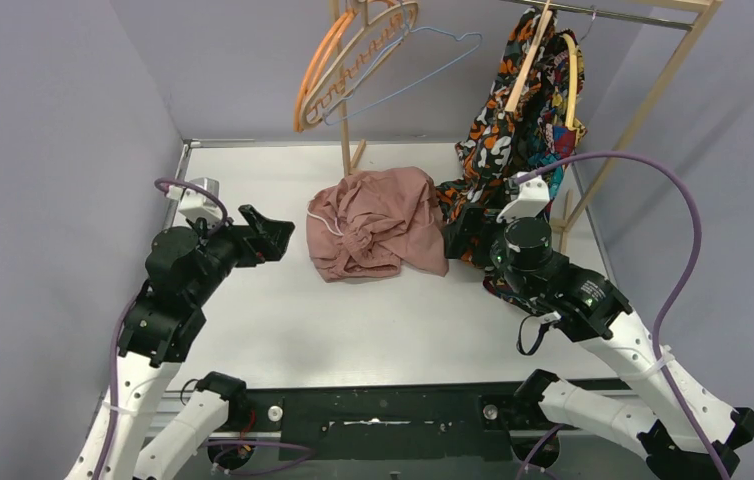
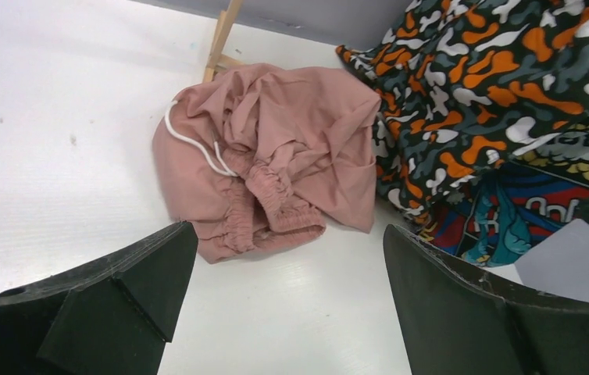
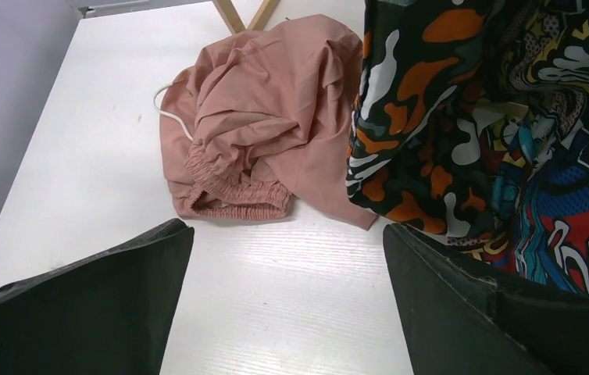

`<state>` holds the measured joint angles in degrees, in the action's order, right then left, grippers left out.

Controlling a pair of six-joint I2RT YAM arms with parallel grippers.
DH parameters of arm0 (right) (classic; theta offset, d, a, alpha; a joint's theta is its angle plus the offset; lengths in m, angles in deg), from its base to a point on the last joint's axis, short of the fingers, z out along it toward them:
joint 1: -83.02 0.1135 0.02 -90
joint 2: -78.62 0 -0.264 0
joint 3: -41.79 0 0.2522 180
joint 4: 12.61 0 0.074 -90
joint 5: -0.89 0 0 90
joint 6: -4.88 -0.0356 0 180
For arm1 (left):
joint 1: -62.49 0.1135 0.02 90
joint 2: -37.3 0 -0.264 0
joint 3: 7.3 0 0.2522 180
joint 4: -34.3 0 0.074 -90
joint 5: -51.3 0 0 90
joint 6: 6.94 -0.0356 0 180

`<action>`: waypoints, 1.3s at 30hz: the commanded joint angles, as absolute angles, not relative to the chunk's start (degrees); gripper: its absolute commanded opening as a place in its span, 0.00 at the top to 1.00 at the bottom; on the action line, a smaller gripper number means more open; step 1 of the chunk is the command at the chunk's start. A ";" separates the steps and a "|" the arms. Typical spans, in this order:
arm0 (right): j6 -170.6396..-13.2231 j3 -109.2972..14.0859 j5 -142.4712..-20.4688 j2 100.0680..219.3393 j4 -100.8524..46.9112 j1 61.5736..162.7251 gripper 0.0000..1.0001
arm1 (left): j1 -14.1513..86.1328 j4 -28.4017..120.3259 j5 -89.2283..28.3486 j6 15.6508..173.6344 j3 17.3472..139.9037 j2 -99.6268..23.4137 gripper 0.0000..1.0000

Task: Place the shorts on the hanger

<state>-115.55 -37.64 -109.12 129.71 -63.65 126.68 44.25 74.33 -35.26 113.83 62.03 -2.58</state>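
On the white table [image 1: 353, 330] lie crumpled the dusty-pink fabric shorts [image 1: 378, 222], not yet on the thin light-blue wire hanger [image 1: 403, 83]; my left gripper [image 1: 271, 232] and right gripper [image 1: 456, 240] gape empty.

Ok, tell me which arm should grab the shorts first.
Probably left: the left end effector, open, faces the shorts across bare table; the right end effector is crowded by the patterned garment.

Your left arm [image 1: 168, 290] and right arm [image 1: 573, 290] show black joint housings on screw-dotted white lower links, a purple cable [image 1: 691, 228] looping off each, and matte-black wedge-shaped fingers [image 2: 119, 297].
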 commanded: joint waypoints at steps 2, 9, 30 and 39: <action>-116.34 -38.26 -111.13 129.56 -60.75 127.13 0.03 | 44.61 73.11 -38.53 109.45 60.66 -6.16 0.09; -115.63 -38.61 -111.56 131.76 -62.30 127.13 0.03 | 44.62 63.49 -39.92 107.71 55.79 -17.04 0.09; -120.35 -38.17 -111.09 131.78 -56.15 126.91 0.02 | 46.19 49.46 -20.85 112.28 59.25 -59.00 0.16; -126.80 -23.88 -111.11 128.26 -51.40 127.14 0.01 | 43.67 49.16 -22.75 114.62 59.39 -54.16 0.34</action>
<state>-120.73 -27.11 -109.80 131.24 -53.97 126.68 45.10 48.89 -21.84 114.02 57.57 -58.44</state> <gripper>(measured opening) 0.993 0.662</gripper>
